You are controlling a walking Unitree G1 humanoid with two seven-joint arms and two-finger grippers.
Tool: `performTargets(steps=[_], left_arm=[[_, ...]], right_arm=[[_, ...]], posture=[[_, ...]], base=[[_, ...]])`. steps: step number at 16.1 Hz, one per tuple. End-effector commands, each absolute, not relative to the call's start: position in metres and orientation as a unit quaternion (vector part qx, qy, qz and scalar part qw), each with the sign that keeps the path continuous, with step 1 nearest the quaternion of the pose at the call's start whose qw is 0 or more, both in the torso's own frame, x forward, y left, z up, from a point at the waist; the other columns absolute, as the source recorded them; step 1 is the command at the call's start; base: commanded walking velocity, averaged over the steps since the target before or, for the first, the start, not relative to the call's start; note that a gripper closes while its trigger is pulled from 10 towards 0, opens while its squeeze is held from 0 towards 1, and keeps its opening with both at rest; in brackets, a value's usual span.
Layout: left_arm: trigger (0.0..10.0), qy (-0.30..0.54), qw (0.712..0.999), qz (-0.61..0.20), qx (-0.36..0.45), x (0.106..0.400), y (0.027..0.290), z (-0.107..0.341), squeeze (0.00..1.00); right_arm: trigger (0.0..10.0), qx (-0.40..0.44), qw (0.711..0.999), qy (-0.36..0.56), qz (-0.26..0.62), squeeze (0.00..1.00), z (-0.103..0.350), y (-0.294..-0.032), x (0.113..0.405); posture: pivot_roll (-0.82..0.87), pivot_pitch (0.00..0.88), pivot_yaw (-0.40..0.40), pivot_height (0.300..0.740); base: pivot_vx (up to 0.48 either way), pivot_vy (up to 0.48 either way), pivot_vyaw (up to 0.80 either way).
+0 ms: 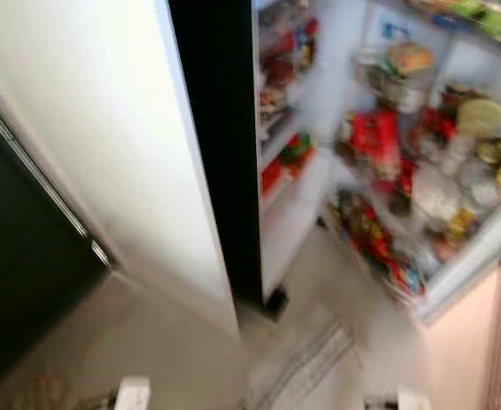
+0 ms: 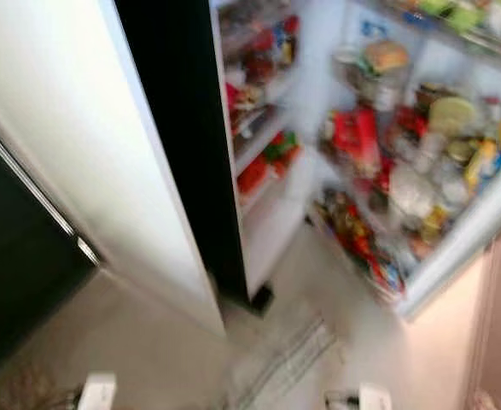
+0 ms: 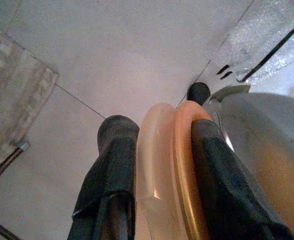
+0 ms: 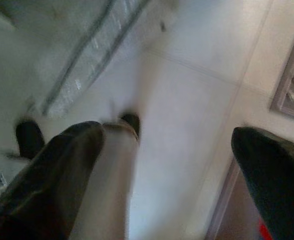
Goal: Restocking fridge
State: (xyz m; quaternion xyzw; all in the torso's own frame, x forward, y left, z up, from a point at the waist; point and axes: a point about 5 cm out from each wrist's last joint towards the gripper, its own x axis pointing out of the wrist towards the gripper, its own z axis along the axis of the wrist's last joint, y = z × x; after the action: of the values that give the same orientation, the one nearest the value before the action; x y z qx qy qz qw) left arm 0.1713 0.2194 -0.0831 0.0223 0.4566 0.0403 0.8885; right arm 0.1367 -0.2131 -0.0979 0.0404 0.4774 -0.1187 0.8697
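Note:
The fridge (image 1: pixel 294 213) stands open ahead of me, blurred. Its inner shelves (image 1: pixel 284 158) hold red and green packs. The open door (image 1: pixel 455 273) swings out to the right, and its racks (image 1: pixel 387 162) are crowded with jars, bottles and packets. My left gripper (image 3: pixel 162 131) hangs low over the floor, shut on a translucent plastic container with an orange rim (image 3: pixel 159 167). My right gripper (image 4: pixel 172 135) is also low over the tiles, open, with the side of the container between its fingers. The tops of both arms peek in at the bottom edge, left (image 1: pixel 132 395) and right (image 1: pixel 401 400).
A white panel (image 1: pixel 105 137) and a dark door (image 1: pixel 20 256) stand to the left of the fridge. A silvery ribbed strip (image 1: pixel 305 363) lies on the tiled floor before the fridge. A patterned rug (image 3: pixel 11 90) lies near the left arm.

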Motion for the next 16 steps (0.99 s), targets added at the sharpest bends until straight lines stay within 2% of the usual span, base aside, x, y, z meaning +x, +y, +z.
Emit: performTargets(steps=[1, 16], left_arm=[[10.0, 0.464, 0.885, 0.037, 0.012, 0.1680, 0.2156, -0.0856, 0.00], [10.0, 0.465, 0.885, 0.035, 0.017, 0.1688, 0.2156, -0.0853, 0.00]], right_arm=[[10.0, 0.042, 0.864, 0.487, -0.123, 0.00, -0.1000, -0.2146, 0.1300], [10.0, 0.046, 0.863, 0.489, -0.118, 0.00, -0.1005, -0.2137, 0.1295]], posture=[[0.03, 0.139, 0.026, 0.740], [0.03, 0.137, 0.030, 0.740]], base=[[0.000, 0.000, 0.00], [0.000, 0.000, 0.00]])
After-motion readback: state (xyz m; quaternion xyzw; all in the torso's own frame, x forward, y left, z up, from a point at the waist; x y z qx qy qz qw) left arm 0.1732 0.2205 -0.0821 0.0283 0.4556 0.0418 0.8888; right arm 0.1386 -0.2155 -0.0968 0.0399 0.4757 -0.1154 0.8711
